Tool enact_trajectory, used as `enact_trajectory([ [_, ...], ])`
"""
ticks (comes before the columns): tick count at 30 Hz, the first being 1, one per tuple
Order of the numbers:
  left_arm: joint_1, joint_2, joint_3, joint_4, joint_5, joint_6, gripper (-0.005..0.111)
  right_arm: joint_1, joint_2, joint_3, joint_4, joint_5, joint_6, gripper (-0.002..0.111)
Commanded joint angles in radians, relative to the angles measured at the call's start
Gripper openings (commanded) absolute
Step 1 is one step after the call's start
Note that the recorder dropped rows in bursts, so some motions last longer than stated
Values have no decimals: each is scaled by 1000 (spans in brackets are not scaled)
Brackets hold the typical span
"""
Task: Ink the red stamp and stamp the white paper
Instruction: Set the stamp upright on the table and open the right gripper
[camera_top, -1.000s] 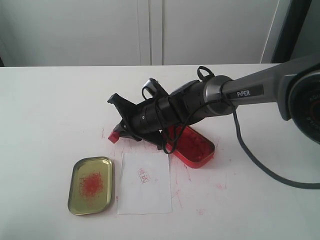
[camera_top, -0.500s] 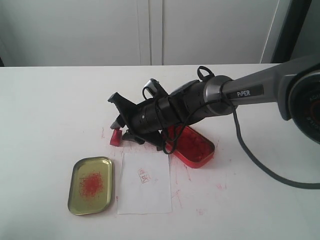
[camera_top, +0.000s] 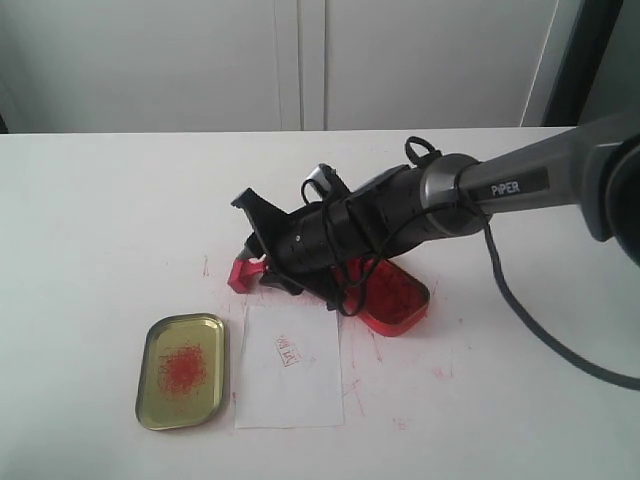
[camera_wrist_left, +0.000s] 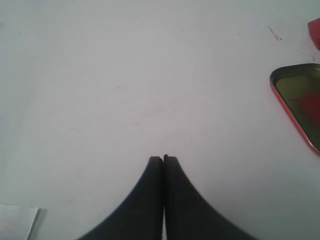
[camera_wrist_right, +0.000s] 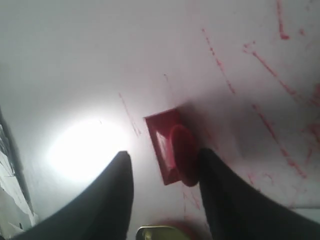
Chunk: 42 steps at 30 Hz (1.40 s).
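The red stamp (camera_top: 243, 275) (camera_wrist_right: 165, 135) lies on the white tabletop just above the paper's top left corner. My right gripper (camera_top: 252, 242) (camera_wrist_right: 165, 154) is open and low over it. The stamp's stubby handle rests against one finger (camera_wrist_right: 220, 180), and the other finger (camera_wrist_right: 115, 190) stands apart from it. The white paper (camera_top: 290, 365) lies flat in front and carries a small red mark. My left gripper (camera_wrist_left: 163, 158) is shut and empty over bare tabletop; the exterior view does not show it.
A gold rounded rectangular tin lid (camera_top: 181, 370) (camera_wrist_left: 300, 105) with a red smudge lies left of the paper. The red ink tin (camera_top: 392, 297) sits open under my right arm. Red smears mark the tabletop around the stamp and right of the paper.
My right arm has drawn back to the right. The stamp has shifted a little to the right with it and now shows clear of the gripper.
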Motion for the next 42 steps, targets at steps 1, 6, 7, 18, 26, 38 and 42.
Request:
enact_trajectory([
  [1, -3, -4, 7, 1, 9, -1, 0, -6, -39, 4, -2, -8, 1, 41],
  [6, -3, -4, 7, 1, 9, -1, 0, -6, -62, 4, -18, -3, 1, 41],
  [7, -3, -4, 7, 1, 9, -1, 0, -6, -67, 4, -26, -3, 1, 41],
  [18, -3, -4, 7, 1, 9, -1, 0, -6, -100, 4, -91, 26, 1, 39],
  [26, -3, -4, 7, 1, 9, -1, 0, -8, -131, 4, -283, 135, -1, 6],
  [38, -3, -4, 7, 1, 9, -1, 0, -27, -238, 4, -532, 396, -3, 0],
  [42, -3, -4, 7, 1, 9, -1, 0, -32, -273, 4, -639, 469, -3, 0],
])
